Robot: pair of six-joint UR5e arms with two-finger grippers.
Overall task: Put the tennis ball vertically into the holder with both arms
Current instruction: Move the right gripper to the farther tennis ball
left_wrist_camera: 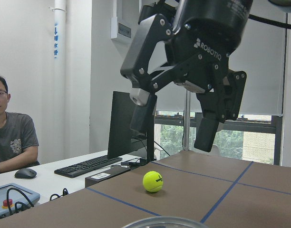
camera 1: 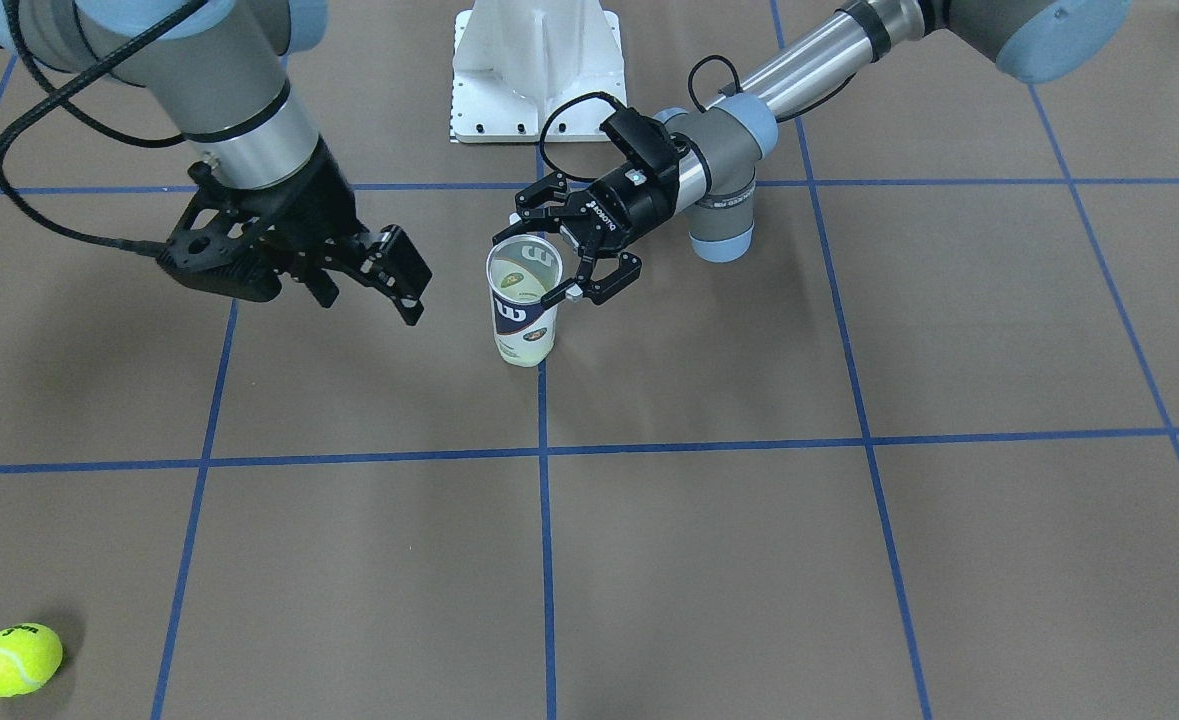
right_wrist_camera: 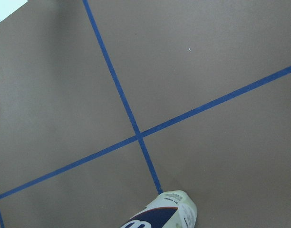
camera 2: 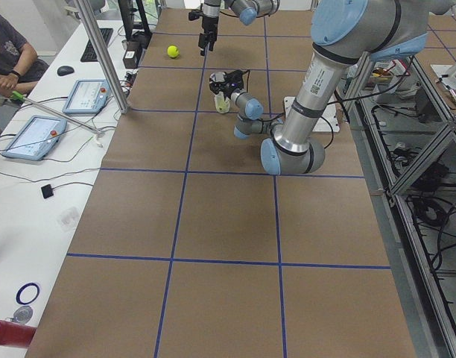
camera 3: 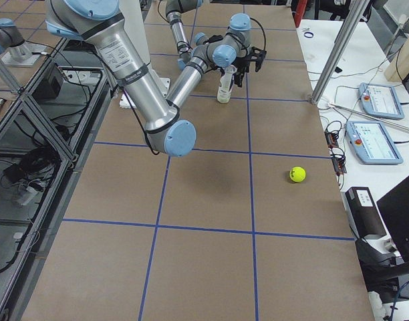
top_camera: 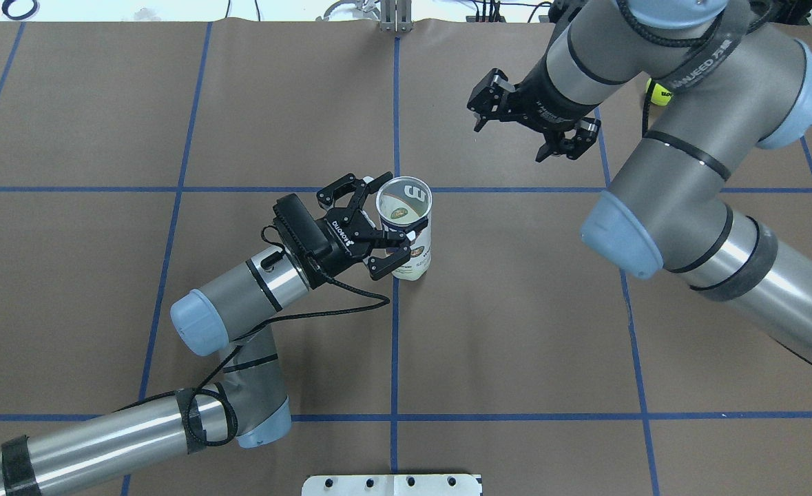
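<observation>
The holder (camera 1: 523, 310), a clear can with a navy and white label, stands upright and open-topped near the table's centre (top_camera: 409, 234). My left gripper (top_camera: 386, 224) grips the can at rim height, with a finger on either side of the can's near side. The tennis ball (camera 1: 17, 658) lies on the table far from the holder, partly hidden behind my right arm in the overhead view (top_camera: 659, 91). My right gripper (top_camera: 509, 138) hangs open and empty between the holder and the ball (left_wrist_camera: 153, 181). The right wrist view shows mostly bare table and part of the holder's labelled side.
The white pedestal base (camera 1: 537, 70) stands at the robot's edge of the table. Blue tape lines grid the brown surface. A person (camera 2: 8, 56) sits at the side desk with tablets (camera 2: 86, 95), a keyboard and monitor.
</observation>
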